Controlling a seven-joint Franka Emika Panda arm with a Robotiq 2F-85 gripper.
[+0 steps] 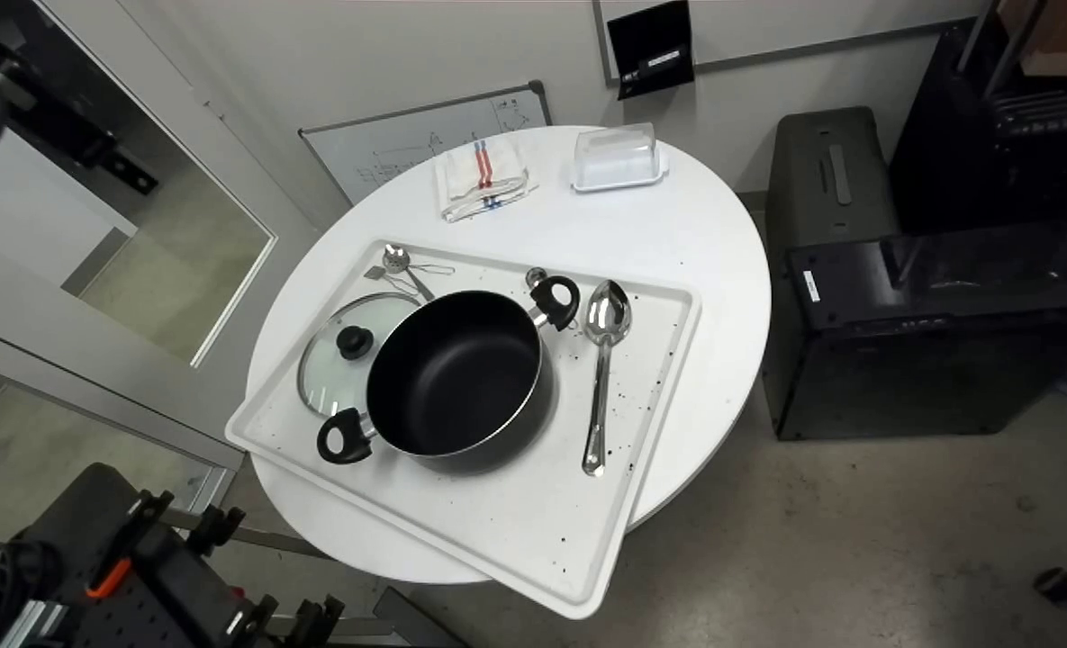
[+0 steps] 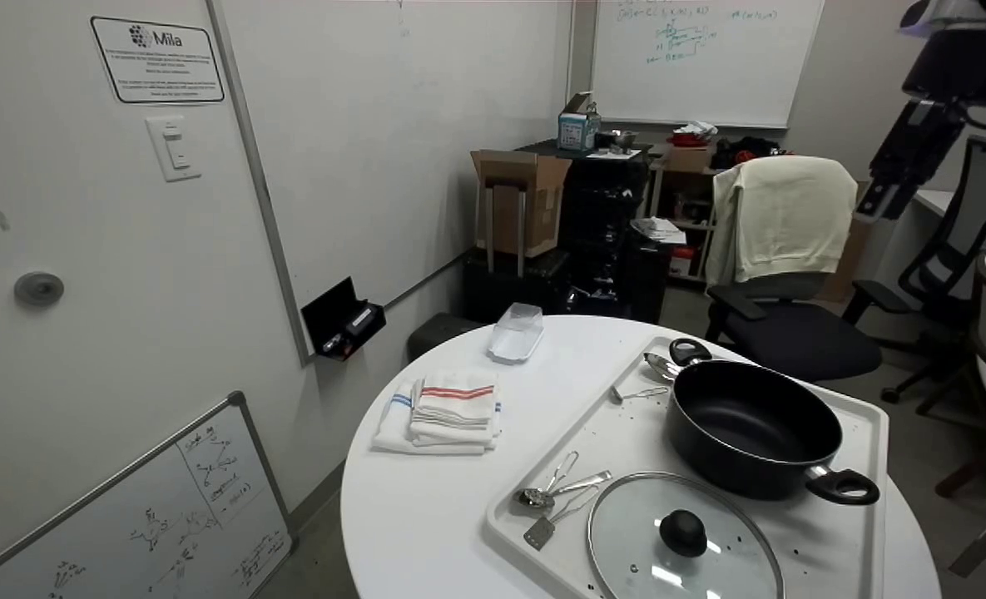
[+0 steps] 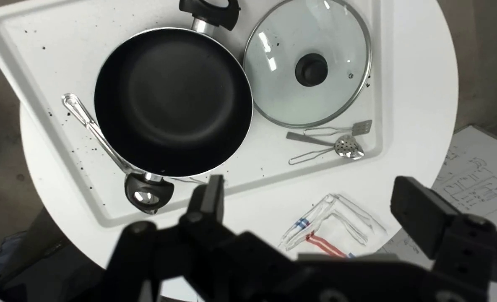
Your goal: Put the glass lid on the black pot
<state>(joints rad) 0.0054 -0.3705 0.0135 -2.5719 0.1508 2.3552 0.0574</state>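
Your one black gripper point(image 3: 313, 201) has its two fingers point(image 3: 422, 216) spread wide, with just air between them. It hangs high up, well apart from the round black pot point(image 1: 456, 369) with the thin silver rim. You have one pot, with two black loop handles point(image 3: 214, 15), and you can see right down to its bare black bottom. Your one round clear glass lid point(image 3: 305, 95) lies flat just beside the pot, its black knob point(image 3: 311, 70) up; you can't tell if they touch. Both are on one white tray point(image 1: 506, 526). Across the pot from the lid is one big shiny silver spoon point(image 1: 600, 387). On the pot's lid side you have three small metal kitchen tools point(image 3: 345, 144) in a bunch; one more small metal tool point(image 1: 536, 276) is by a pot handle. Well away from the pot, on one round white table point(image 1: 718, 270), are a stack of folded white cloths with red and blue stripes point(image 2: 455, 416) and one white dish with a see-through cover point(image 1: 617, 162).
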